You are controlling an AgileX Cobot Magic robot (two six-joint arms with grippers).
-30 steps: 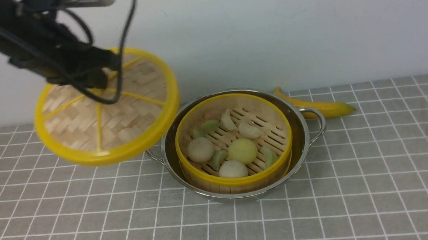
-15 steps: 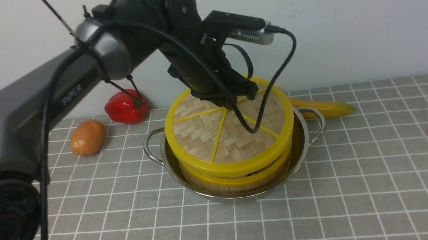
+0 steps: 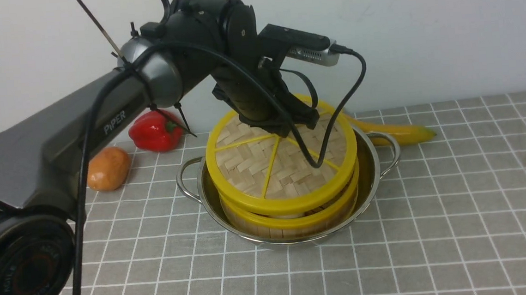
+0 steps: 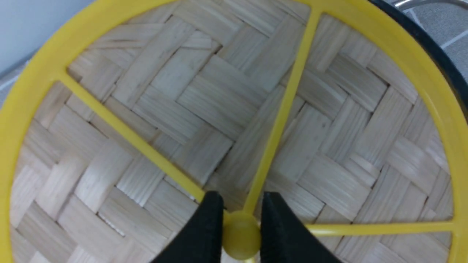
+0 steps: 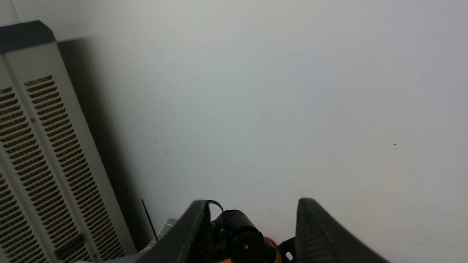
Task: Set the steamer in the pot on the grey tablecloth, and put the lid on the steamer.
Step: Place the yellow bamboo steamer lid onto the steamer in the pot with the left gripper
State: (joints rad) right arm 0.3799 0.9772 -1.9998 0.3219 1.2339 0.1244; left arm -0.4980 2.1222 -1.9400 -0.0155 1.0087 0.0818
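Observation:
The steel pot [image 3: 370, 168] stands on the grey tablecloth [image 3: 435, 228] with the steamer [image 3: 291, 222] inside it. The woven lid [image 3: 264, 166] lies over the steamer, slightly tilted, its far edge higher. My left gripper [image 3: 289, 126] is shut on the lid's yellow centre knob [image 4: 239, 235], a black finger on each side, as the left wrist view [image 4: 239, 204] shows. The steamer's inside is hidden by the lid. My right gripper [image 5: 252, 208] is open and empty, raised and facing the wall, out of the front view.
A banana [image 3: 396, 131] lies behind the pot on the right. A red pepper [image 3: 155, 129] and an orange-brown potato [image 3: 107, 167] lie at the back left. A white slotted panel [image 5: 33, 164] stands by the wall in the right wrist view.
My left arm carried the lid from the left over the pot and lowered it onto the steamer; in the last half second it sank slightly and shifted a little right.

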